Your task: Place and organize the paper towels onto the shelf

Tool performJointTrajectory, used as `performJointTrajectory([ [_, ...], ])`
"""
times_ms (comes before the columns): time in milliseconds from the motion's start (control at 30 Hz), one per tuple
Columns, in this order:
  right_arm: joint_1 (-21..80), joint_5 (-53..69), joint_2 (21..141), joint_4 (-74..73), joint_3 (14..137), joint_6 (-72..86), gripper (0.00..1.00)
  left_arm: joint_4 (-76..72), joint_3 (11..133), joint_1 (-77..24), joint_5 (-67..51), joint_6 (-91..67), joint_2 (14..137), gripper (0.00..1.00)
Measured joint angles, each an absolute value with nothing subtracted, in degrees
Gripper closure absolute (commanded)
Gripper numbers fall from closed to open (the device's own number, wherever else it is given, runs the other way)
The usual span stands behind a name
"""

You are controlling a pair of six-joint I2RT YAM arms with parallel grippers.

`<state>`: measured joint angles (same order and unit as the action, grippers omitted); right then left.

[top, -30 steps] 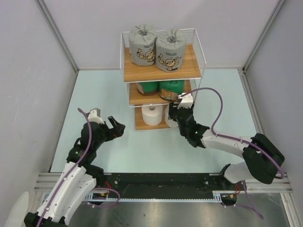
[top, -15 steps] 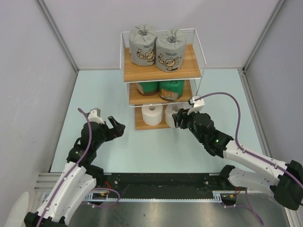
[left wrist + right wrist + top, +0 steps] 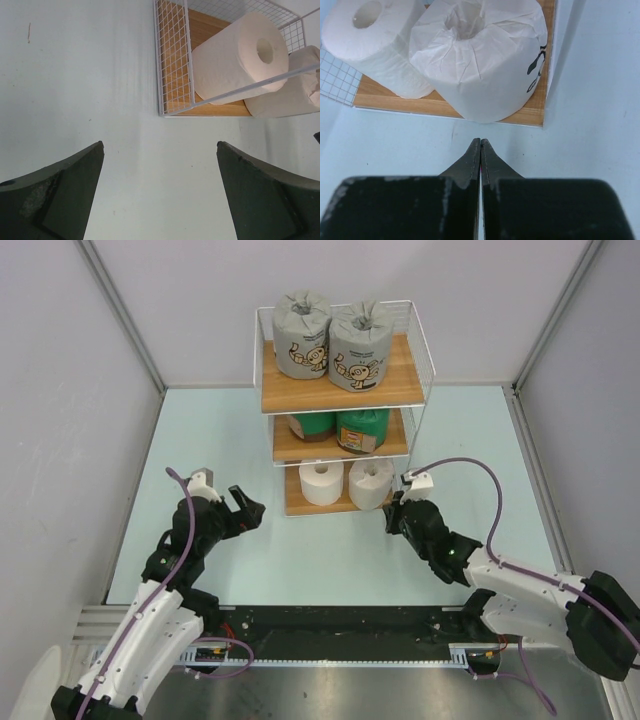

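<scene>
The shelf [image 3: 398, 390] stands at the back middle with paper towels on every tier. Two grey cartoon rolls [image 3: 302, 335] [image 3: 359, 344] fill the top board, two dark green rolls [image 3: 312, 424] [image 3: 362, 429] the middle, and two white rolls [image 3: 320, 482] [image 3: 371, 483] the bottom. My right gripper [image 3: 392, 517] is shut and empty above the table just in front of the wrapped white roll [image 3: 482, 57], a small gap apart. My left gripper [image 3: 245, 508] hangs open and empty left of the shelf's bottom tier [image 3: 175, 60].
Pale walls close in the left, right and back. The arm bases and a black rail [image 3: 340, 635] run along the near edge. A purple cable [image 3: 480, 475] loops off the right arm near the shelf's right side.
My right gripper has let go of the right white roll on the bottom tier, backed away toward the near right, and shut. The left arm has not moved.
</scene>
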<state>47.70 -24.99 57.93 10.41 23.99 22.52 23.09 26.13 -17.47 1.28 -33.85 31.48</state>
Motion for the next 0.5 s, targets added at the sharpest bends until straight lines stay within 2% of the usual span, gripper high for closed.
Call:
performJointTrajectory([
  [500,44.91,-26.17,70.28,32.27,19.35,26.57,1.0,23.03,26.13,-17.47,1.26,-33.85,31.51,0.0],
])
